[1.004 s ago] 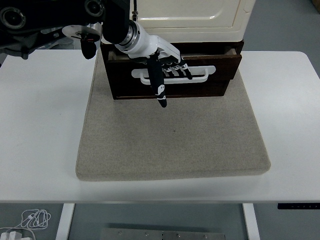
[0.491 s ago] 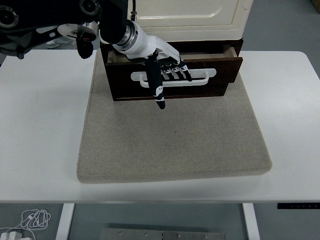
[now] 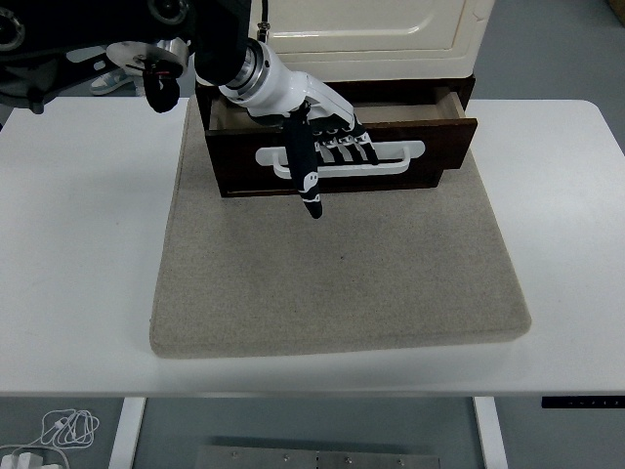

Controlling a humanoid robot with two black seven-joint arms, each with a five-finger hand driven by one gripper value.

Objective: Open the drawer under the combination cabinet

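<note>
**A:** Where is your drawer [image 3: 430,132] now?

**B:** You have it under the cream cabinet [image 3: 371,34], at the far end of the grey mat [image 3: 337,264] on the white desk [image 3: 78,244]. It stands partly pulled out, with the right end of its dark front further out than the left.

**A:** And what is your left robot hand [image 3: 317,132] doing?

**B:** You have it reaching in from the upper left, its four fingers [image 3: 352,145] hooked over the white handle [image 3: 400,156]. The thumb points down in front of the drawer face, clear of the bar.

**A:** Can you see anything in the drawer?

**B:** You see only a thin strip of its pale inside, behind the front panel, and nothing shows in that strip. The rest is hidden under the cabinet and your hand.
</note>
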